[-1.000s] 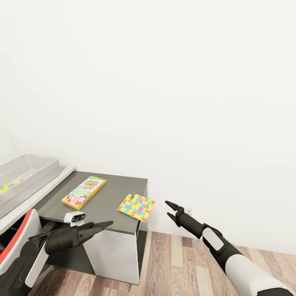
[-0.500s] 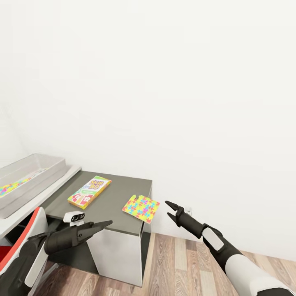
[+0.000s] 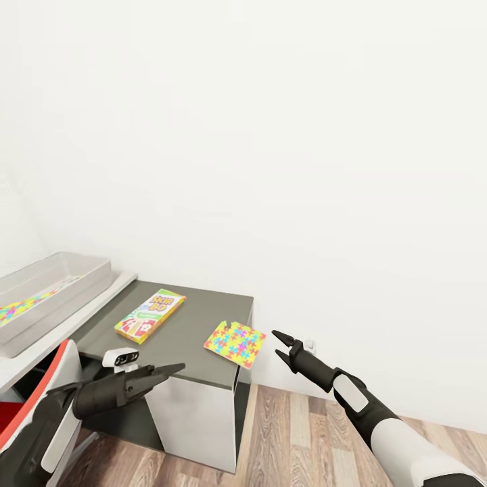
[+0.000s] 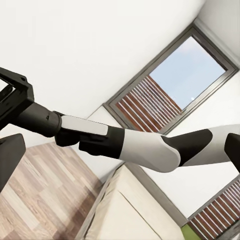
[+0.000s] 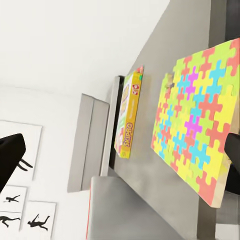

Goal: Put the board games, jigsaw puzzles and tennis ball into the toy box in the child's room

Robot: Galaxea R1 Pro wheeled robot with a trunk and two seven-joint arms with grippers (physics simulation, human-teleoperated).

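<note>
The puzzle lies flat at the right front corner of the dark side unit, one corner poking over the edge. The yellow-green game sits flat to its left, apart from it. Further left, on the pale desk, the toy box already has another puzzle sheet inside. Red and white chair tucked at the desk's front. Right gripper hangs open and empty just right of the puzzle, over wood floor. Left gripper hovers before the unit, fingers wide open, holding nothing.
</note>
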